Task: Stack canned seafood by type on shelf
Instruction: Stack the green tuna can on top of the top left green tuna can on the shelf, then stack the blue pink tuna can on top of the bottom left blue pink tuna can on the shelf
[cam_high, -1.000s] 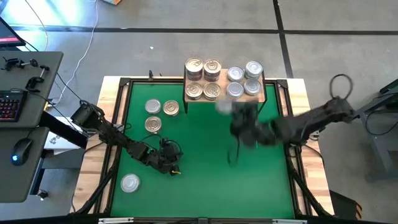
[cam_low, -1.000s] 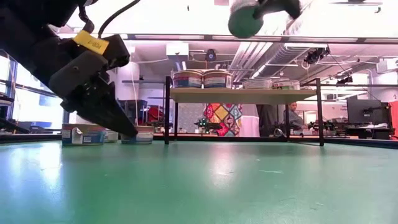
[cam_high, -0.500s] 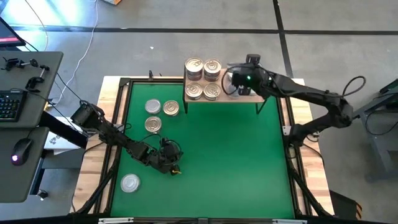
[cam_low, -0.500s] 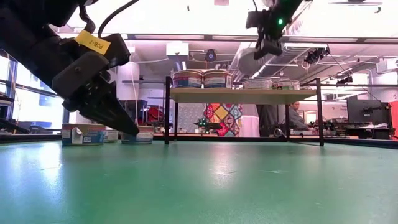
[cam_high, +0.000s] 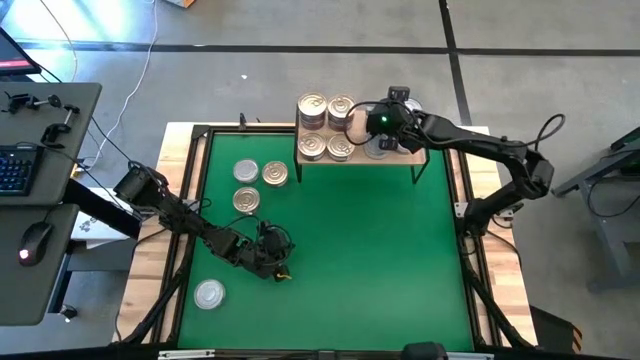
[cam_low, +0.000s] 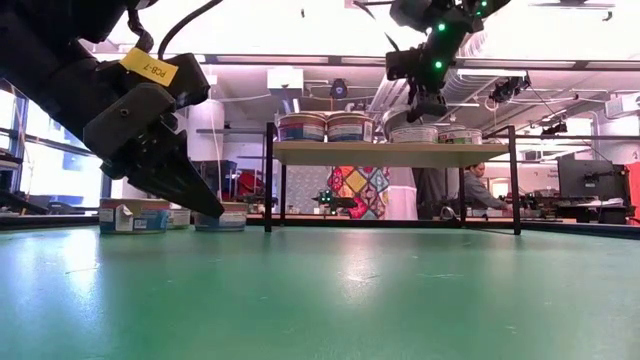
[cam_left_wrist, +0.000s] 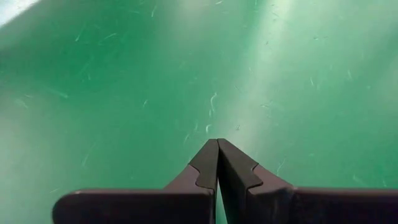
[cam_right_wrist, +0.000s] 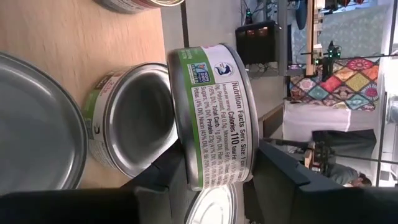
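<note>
The shelf (cam_high: 402, 157) stands at the mat's far edge. Gold-lidded tins (cam_high: 326, 126) fill its left half and silver-lidded tins (cam_low: 438, 134) its right half. My right gripper (cam_high: 382, 124) hovers over the silver side, shut on a green-labelled tin (cam_right_wrist: 211, 106) just above a silver tin (cam_right_wrist: 130, 124) on the board. Three loose tins (cam_high: 255, 183) and a single tin (cam_high: 208, 294) rest on the green mat. My left gripper (cam_high: 279, 271) is shut, low over the mat at the near left, with nothing between its fingers. My right gripper pinches the tin by its two flat ends (cam_right_wrist: 193, 177), one finger (cam_right_wrist: 163, 175) under it and the other finger (cam_right_wrist: 283, 169) on top. The fingers come slanting down from the table's right. The tin is held tilted, clear of the shelf.
The shelf (cam_low: 390, 153) rests on thin black legs, with open room beneath it. The green mat (cam_high: 360, 260) lies bare between the two arms. A wooden frame (cam_high: 480, 150) borders the mat. A desk with a keyboard and mouse (cam_high: 35, 240) stands left of the table.
My right gripper has swung from above the mat's middle toward the far edge, carrying the tin. It now hangs over the shelf's right half, a little lower and slightly farther left than half a second ago. The tin stays in its hold.
</note>
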